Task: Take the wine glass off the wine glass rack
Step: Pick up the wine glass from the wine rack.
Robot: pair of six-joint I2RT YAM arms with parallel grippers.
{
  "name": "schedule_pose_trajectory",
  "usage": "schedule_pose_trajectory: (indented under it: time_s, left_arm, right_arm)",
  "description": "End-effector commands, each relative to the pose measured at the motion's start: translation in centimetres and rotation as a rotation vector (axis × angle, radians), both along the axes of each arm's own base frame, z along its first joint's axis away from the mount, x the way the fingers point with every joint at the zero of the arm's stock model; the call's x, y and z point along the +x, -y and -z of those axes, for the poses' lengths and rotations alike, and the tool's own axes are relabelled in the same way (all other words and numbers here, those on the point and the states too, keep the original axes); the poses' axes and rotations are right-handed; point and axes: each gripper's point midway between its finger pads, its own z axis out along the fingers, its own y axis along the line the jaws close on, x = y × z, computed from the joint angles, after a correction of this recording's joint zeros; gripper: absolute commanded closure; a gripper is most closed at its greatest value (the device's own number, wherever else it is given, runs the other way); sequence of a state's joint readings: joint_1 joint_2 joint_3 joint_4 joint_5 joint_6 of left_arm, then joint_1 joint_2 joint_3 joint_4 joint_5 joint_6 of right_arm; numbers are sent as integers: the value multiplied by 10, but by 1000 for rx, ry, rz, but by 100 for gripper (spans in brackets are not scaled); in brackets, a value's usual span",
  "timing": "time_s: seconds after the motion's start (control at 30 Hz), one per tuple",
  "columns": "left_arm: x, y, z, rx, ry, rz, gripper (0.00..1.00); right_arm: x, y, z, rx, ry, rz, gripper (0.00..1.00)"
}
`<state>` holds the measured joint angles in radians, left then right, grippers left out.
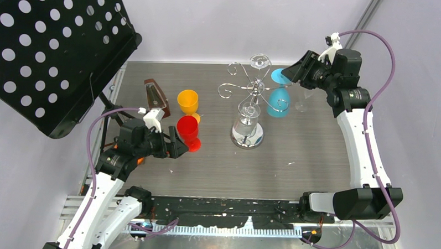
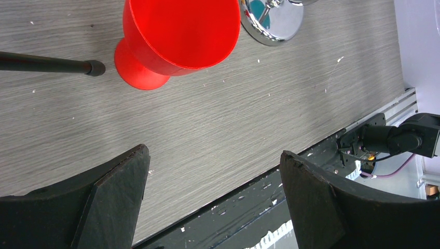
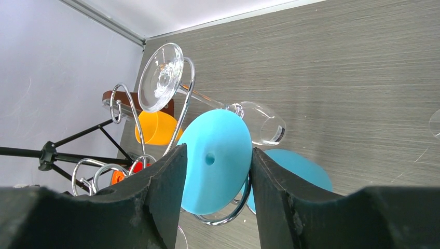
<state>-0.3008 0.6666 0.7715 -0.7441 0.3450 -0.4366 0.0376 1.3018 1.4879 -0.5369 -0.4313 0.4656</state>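
Your left gripper (image 2: pixel 215 155) hung wide open over the grey wood-grain counter (image 2: pixel 207 119), just short of the red plastic goblet (image 2: pixel 176 36). Farther back, your right gripper (image 3: pixel 217 153) straddled the round foot of the blue wine glass (image 1: pixel 278 98), which hung upside down on the chrome wire wine glass rack (image 1: pixel 253 88). Can't tell if it gripped.

Bright, even light, only faint shadows on the table (image 1: pixel 294 177); the chrome wine glass rack (image 1: pixel 247 139) glints; pictures sharp
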Motion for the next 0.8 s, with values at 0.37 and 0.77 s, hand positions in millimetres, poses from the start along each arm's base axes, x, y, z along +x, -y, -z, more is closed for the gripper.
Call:
schedule_pose_trajectory:
  time_s: [0.37,0.77]
  left_arm:
    - [5,4,-9,-21,44,21,7]
    - [5,4,-8,-20,41,22,7]
  right_arm:
    - [-5,-4,-35,0,142,-25,45]
    - [-8,-7,-48,10,184,-43,45]
